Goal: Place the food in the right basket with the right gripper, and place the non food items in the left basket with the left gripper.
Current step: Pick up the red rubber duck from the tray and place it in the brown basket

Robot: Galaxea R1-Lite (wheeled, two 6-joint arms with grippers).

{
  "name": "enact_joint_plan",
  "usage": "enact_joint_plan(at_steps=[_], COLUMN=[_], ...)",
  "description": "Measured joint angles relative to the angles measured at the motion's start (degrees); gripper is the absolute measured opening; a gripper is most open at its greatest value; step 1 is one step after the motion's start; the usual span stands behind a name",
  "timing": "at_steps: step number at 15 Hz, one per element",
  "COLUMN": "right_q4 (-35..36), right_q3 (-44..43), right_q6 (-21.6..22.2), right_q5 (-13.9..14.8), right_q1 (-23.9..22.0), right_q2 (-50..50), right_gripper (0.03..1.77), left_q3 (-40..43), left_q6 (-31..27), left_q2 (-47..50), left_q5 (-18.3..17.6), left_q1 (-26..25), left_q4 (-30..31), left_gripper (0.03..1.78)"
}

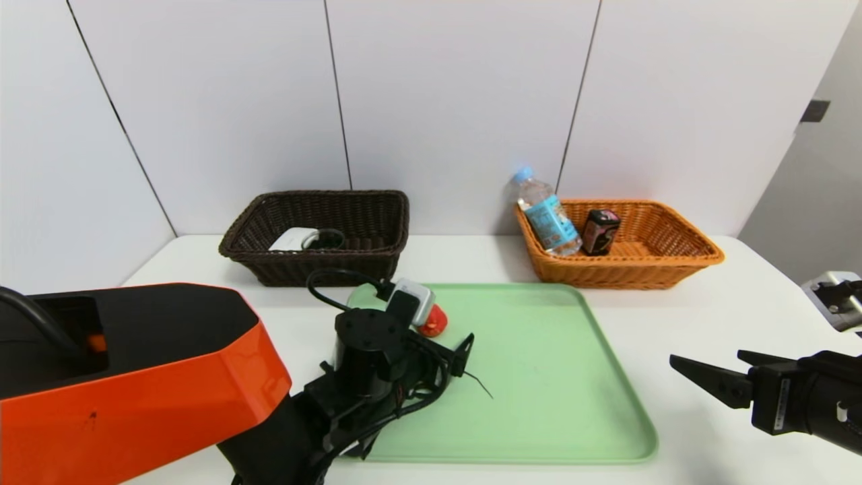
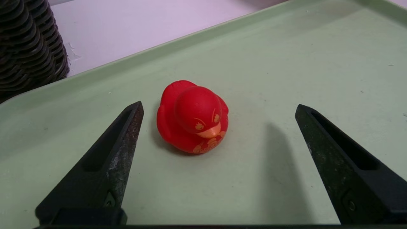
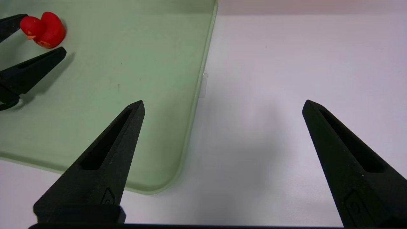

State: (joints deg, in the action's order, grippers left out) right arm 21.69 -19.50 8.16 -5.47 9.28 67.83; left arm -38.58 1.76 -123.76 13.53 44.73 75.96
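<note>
A small red rubber duck (image 1: 433, 322) (image 2: 192, 117) stands on the green tray (image 1: 539, 377). My left gripper (image 2: 219, 105) is open around the duck, low over the tray, with the duck close to one fingertip and touching neither. The white case (image 1: 293, 239) and the black-rimmed glass bowl (image 1: 328, 238) lie in the dark brown left basket (image 1: 303, 269). In the orange right basket (image 1: 606, 273), the water bottle (image 1: 549, 215) leans and the black box (image 1: 599, 230) stands. My right gripper (image 1: 707, 360) (image 3: 223, 101) is open and holds nothing, over the bare table right of the tray.
Both baskets stand at the back of the white table (image 1: 707, 310) against the white wall. My orange and black body (image 1: 135, 377) fills the near left. A grey device (image 1: 835, 300) sits on my right arm.
</note>
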Motion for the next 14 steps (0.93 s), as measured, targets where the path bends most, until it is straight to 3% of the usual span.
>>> enact_joint_plan(at_steps=[6,14], right_q4=[0.06,-0.02], right_q3=[0.35,0.44], right_q6=[0.05,0.18], right_q5=[-0.11,-0.98], right_q1=[0.01,-0.07], right_q2=[-0.16,-0.13], right_gripper=[1.71,1.71], left_q3=[-4.16,-5.92], left_q6=[2.01,2.05], left_q2=[-0.88,-2.36], left_q5=[-0.83,-0.91], left_q1=[-1.16,-1.9], left_q4=[-5.92,-6.14], left_gripper=[1.69,1.69])
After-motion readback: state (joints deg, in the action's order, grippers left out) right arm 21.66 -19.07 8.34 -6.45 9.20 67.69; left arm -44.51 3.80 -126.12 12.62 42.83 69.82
